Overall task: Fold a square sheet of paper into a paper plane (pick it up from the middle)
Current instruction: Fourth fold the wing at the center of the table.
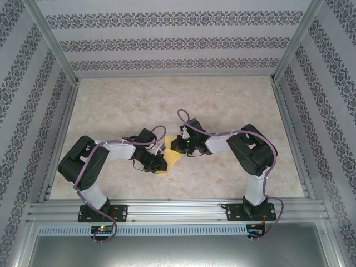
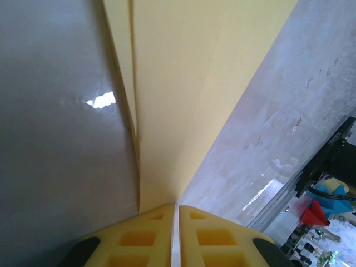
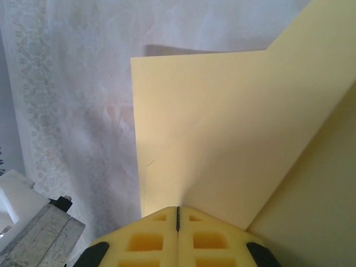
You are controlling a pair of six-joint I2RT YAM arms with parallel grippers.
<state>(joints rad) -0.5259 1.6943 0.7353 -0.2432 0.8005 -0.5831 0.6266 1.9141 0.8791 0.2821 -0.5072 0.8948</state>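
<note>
Both arms bend inward; left gripper [image 2: 177,207] and right gripper [image 3: 178,209] nearly meet, only the right one pinched on yellow paper [image 3: 222,122].

Bright even light; glare patch on the table [image 2: 101,100]; nearby paper [image 2: 183,83] soft

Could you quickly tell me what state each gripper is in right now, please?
Left gripper: slightly open, at the yellow paper.
Right gripper: closed, pinching the same yellow paper.

The left gripper [image 1: 160,163] and right gripper [image 1: 178,147] meet at the middle of the table [image 1: 167,100], only the right one pinching the sheet of paper [image 1: 175,159], leaving no passage between them. Open tabletop lies beyond them, bounded by patterned walls [image 1: 22,111].
</note>
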